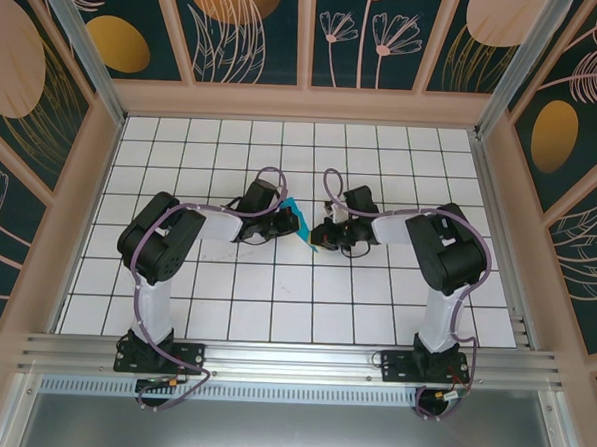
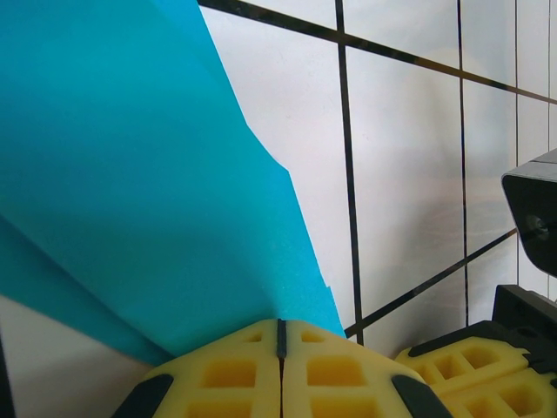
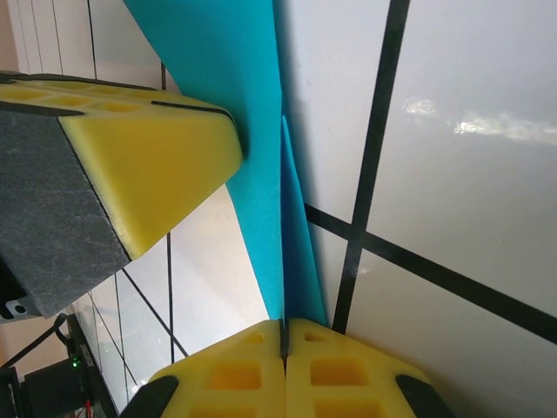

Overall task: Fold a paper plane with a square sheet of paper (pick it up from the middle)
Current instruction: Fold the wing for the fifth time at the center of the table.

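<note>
We've got the left fingers (image 2: 231, 374) and right fingers (image 3: 235, 379) both clamped tight on the folded teal sheet (image 1: 296, 219), standing on edge mid-way across the tabletop (image 1: 274, 312), its long axis running near-to-far, pointed end unclear.

Black arm links (image 1: 163, 238), white lower segments (image 1: 152, 306), lilac cables (image 1: 271, 172), yellow end effector fingers (image 2: 209, 350) — square-pocketed, grey-backed

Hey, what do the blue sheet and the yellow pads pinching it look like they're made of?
Teal sheet: likely thin paper, matte with a fine grain; it holds sharp creases and overlapping layers. Yellow pads: seemingly soft moulded foam or rubber, matte, with square recesses; the look leaves the exact material open.
</note>
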